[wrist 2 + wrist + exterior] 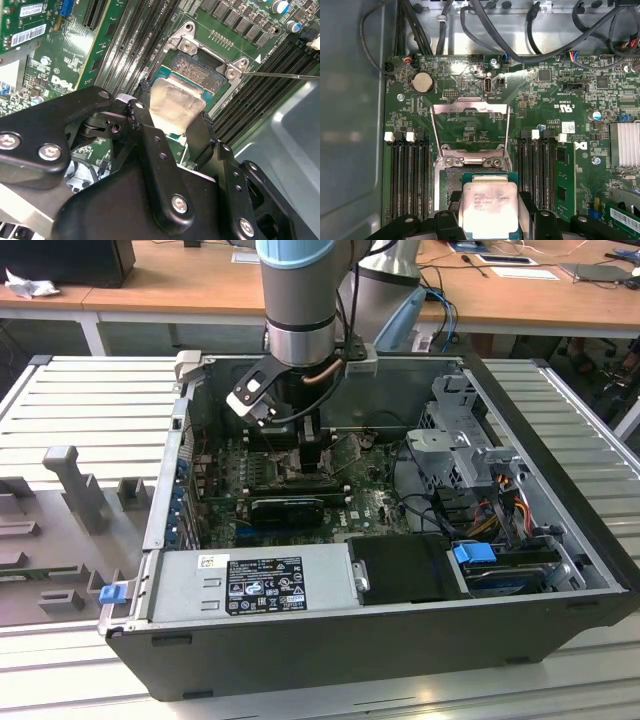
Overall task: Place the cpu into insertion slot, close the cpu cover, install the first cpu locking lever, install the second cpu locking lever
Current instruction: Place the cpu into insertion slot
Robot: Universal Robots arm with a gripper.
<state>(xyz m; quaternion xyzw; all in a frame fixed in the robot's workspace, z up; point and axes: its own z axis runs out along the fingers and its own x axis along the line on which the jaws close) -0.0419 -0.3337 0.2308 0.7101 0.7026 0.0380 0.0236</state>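
Case: lay open on the table.
Power supply: sat inside the case, along its near wall in the exterior view.
Motherboard: lay on the case floor, behind the power supply.
Cpu: was held between the fingers, over the insertion slot.
Cpu cover: stood raised off the insertion slot, hinged at one edge.
Memory slots: flanked the insertion slot on both sides.

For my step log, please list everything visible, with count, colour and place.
computer case: one, dark grey, lying open
motherboard: one, green, inside the case
insertion slot: one, dark, motherboard centre
cpu cover: one, silvery, swung open beside the slot
memory slots: several, black, flanking the slot
power supply: one, grey, inside the case
cpu: one, silvery-beige, just over the slot
end effector: one, black, shut on the cpu
arm: one, grey and blue, above the case
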